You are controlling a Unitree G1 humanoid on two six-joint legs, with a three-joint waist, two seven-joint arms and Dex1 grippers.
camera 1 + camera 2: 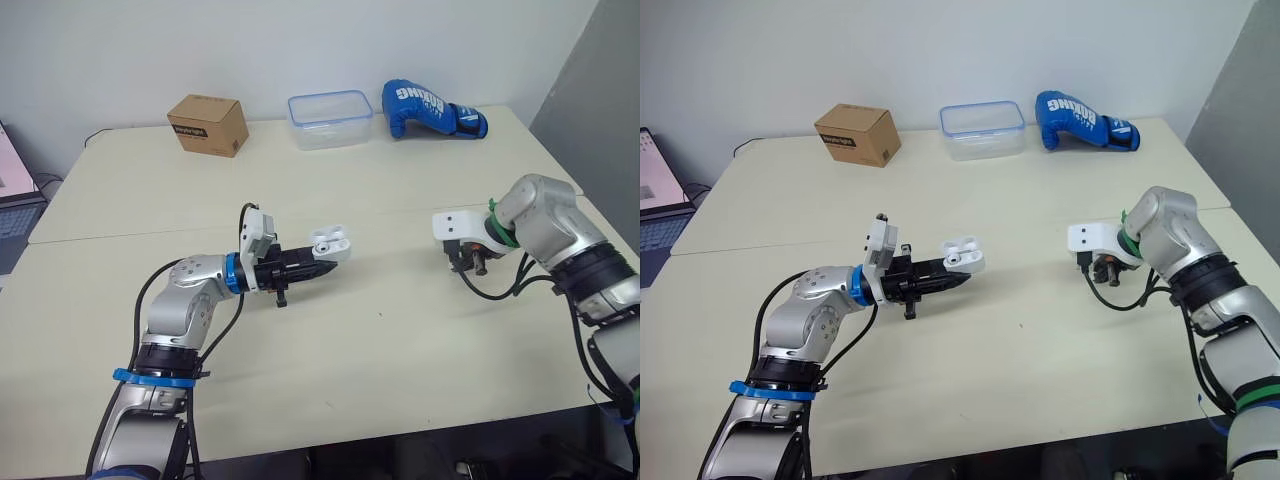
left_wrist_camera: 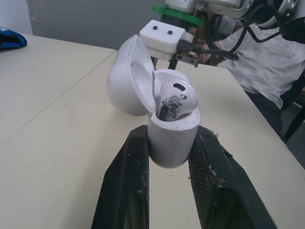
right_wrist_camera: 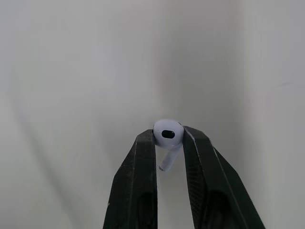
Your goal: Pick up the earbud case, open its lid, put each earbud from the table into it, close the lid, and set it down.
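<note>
My left gripper [image 1: 322,263] is shut on the white earbud case [image 1: 331,243], held above the middle of the table with its lid open. In the left wrist view the case [image 2: 171,138] sits between the black fingers [image 2: 128,186] with one earbud [image 2: 178,98] seated inside and the lid [image 2: 126,78] tipped back. My right gripper [image 3: 167,136] is shut on the other white earbud [image 3: 167,134], its stem hanging between the fingers. That gripper [image 1: 470,262] points down over the table, to the right of the case.
Along the table's far edge stand a brown cardboard box [image 1: 208,124], a clear plastic container [image 1: 330,119] and a blue boxing glove [image 1: 430,108]. A seam [image 1: 120,236] runs across the tabletop. A laptop [image 1: 658,205] sits off the left side.
</note>
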